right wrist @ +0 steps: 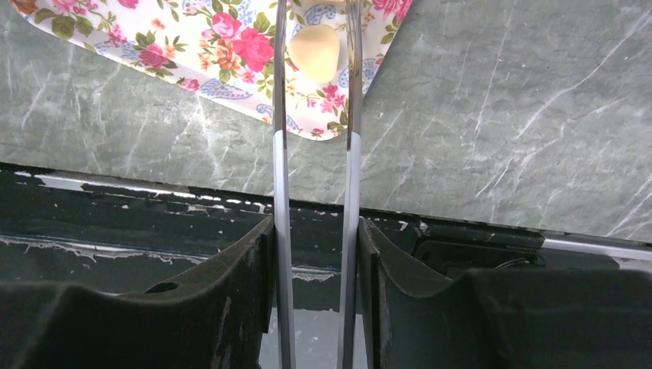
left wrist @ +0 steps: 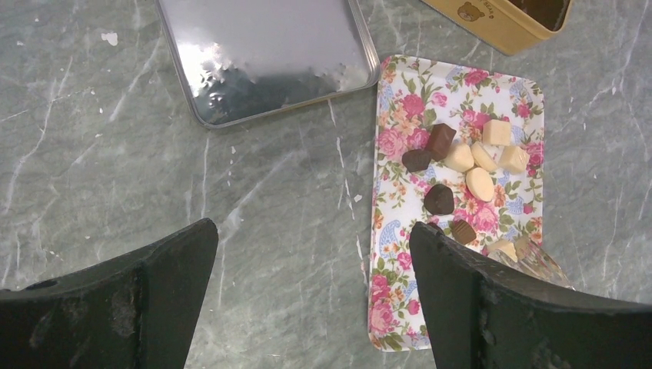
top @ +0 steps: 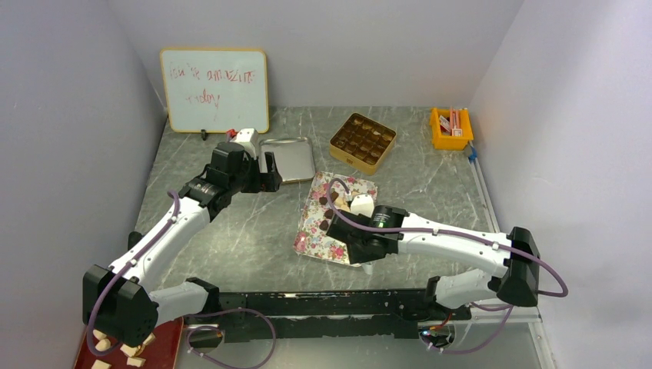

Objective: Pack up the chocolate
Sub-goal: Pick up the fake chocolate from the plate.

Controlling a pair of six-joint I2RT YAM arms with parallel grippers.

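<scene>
Chocolate [left wrist: 439, 199] is counted in the left wrist view as five dark brown pieces and about six cream ones, one half hidden, all clustered on one floral tray [left wrist: 400, 307] on the tabletop [left wrist: 269, 192]. One cream heart-shaped piece [right wrist: 314, 52] is flanked by the blades of a single pair of tongs [right wrist: 281, 169], which is clamped in the right tool [right wrist: 315, 224]. The left tool [left wrist: 313, 231] is held wide open above the tabletop, near one silver lid [left wrist: 261, 54].
</scene>
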